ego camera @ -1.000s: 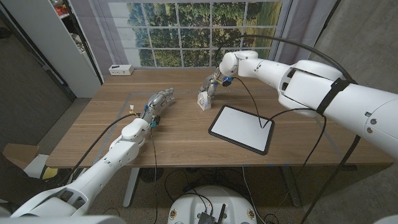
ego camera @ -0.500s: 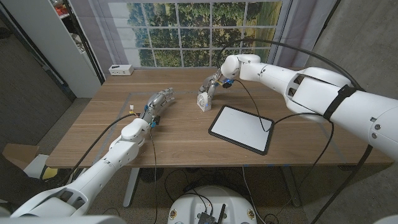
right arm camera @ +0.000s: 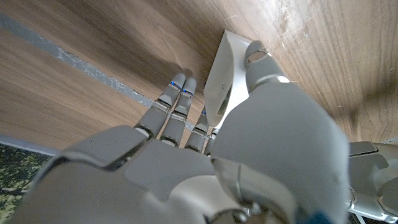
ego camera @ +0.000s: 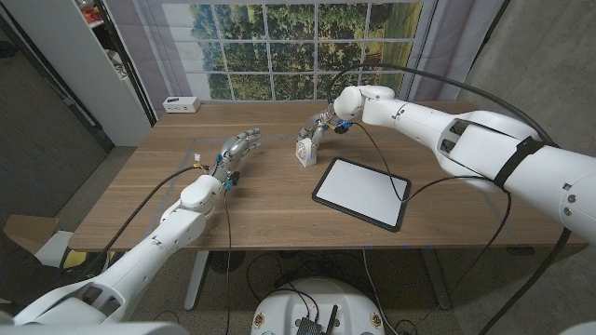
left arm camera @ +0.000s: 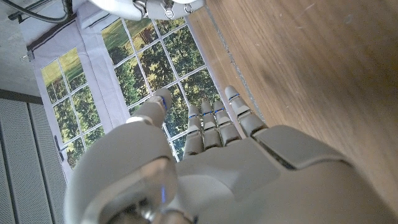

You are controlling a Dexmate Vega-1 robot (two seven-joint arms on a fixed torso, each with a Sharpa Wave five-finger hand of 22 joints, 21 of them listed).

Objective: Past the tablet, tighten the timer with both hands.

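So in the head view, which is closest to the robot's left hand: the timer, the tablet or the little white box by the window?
From the left hand:
1. Timer, to its right.
2. White box, at the table's far edge.
3. Tablet, right and nearer the robot.

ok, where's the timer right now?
Head view: timer stands just past the tablet's far-left corner, right robot hand on it, the left robot hand apart.

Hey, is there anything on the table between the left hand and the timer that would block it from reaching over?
Nothing visible does. Bare wood lies between the left hand and the white timer, which stands past the tablet. The right hand is already at the timer, on its far side.
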